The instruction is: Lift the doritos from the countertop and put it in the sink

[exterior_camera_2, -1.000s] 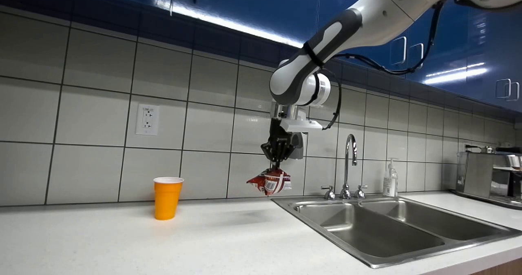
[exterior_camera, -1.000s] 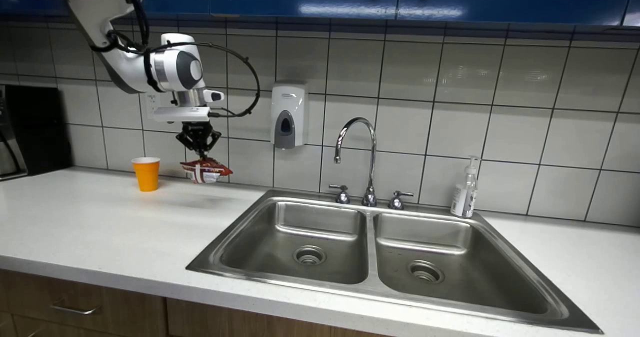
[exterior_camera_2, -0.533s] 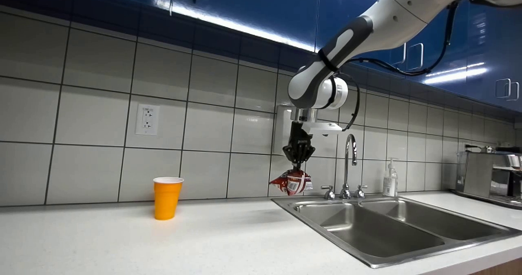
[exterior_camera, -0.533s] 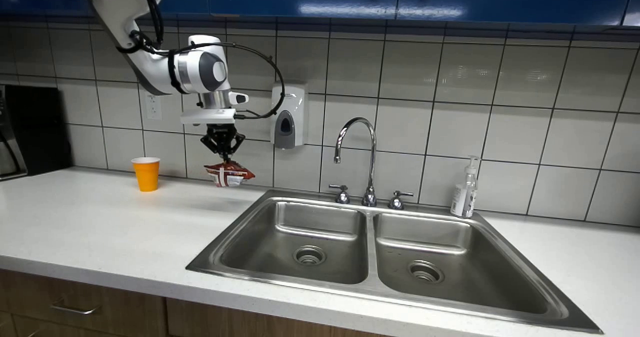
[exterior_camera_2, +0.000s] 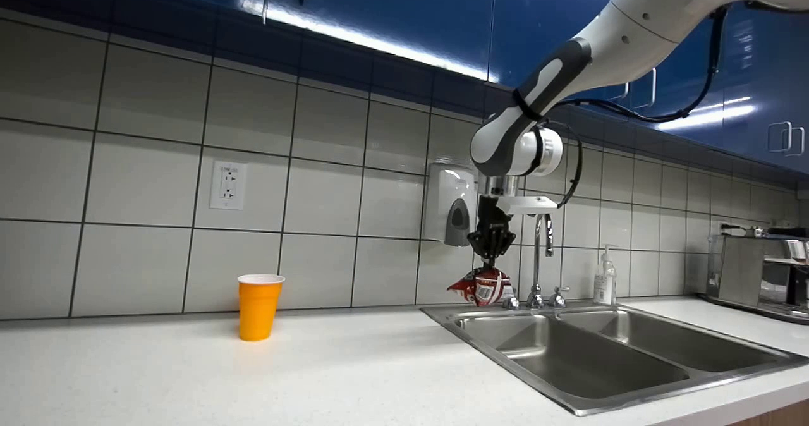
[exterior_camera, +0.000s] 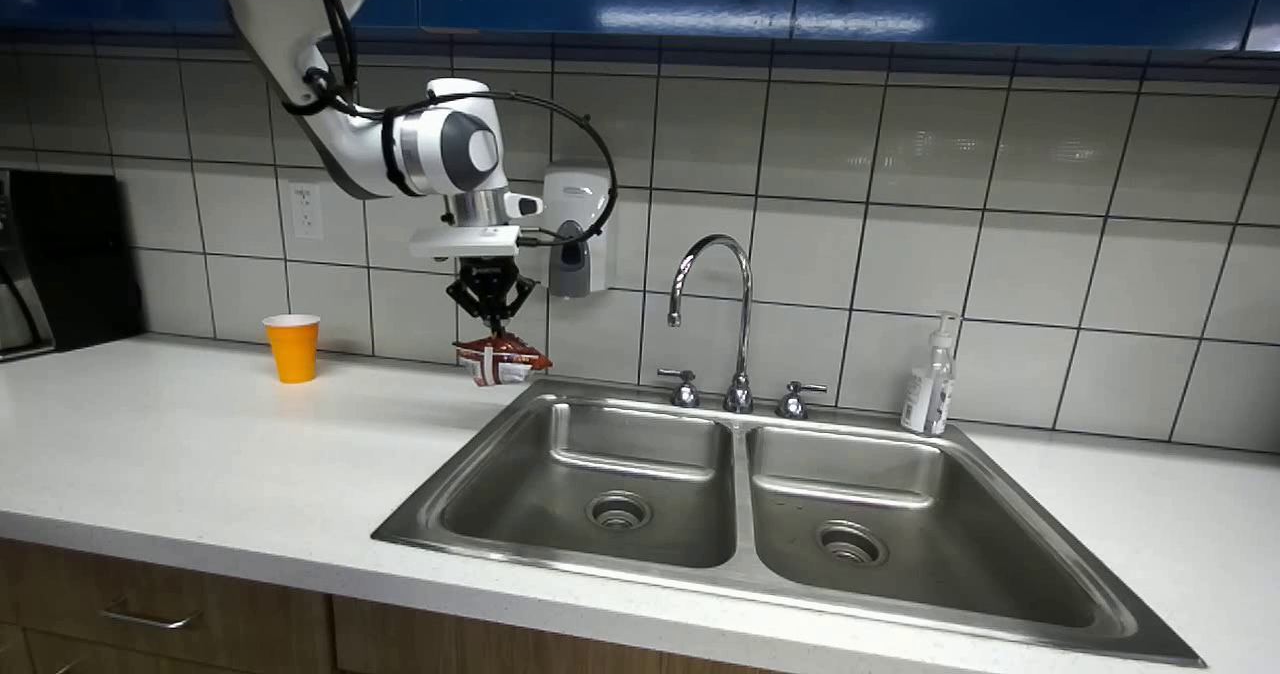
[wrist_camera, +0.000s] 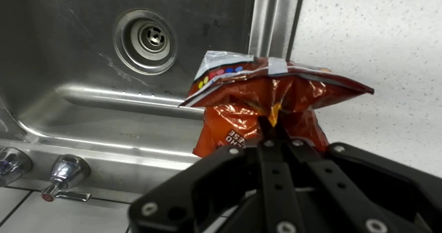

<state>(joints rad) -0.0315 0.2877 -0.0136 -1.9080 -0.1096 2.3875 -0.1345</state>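
Gripper [wrist_camera: 273, 126]: my two fingertips are pinched together on a fold of the bag [wrist_camera: 250, 89], with next to no gap between them.
Bag: hangs just below the gripper, up off the counter [wrist_camera: 366, 36] in both exterior views.
Long axis: crosswise in my wrist view, cutting over the side rim [wrist_camera: 271, 22] of the sink [exterior_camera: 742, 499] rather than along it; one end reaches toward the basin [wrist_camera: 200, 25], the other toward the counter.
Rim: vanishes behind the bag from where I look, so I judge that letting go here could snag it there or drop it on the counter.
Basin: left of the bag in the wrist view; I'd go sideways along that axis, toward the drain [wrist_camera: 145, 43], then lower and release.
Tap handle [wrist_camera: 69, 169]: lower left, on the back edge; drifting that way would crowd it, I think.
Cup [exterior_camera: 293, 349]: upright on the counter, well apart, off my route.
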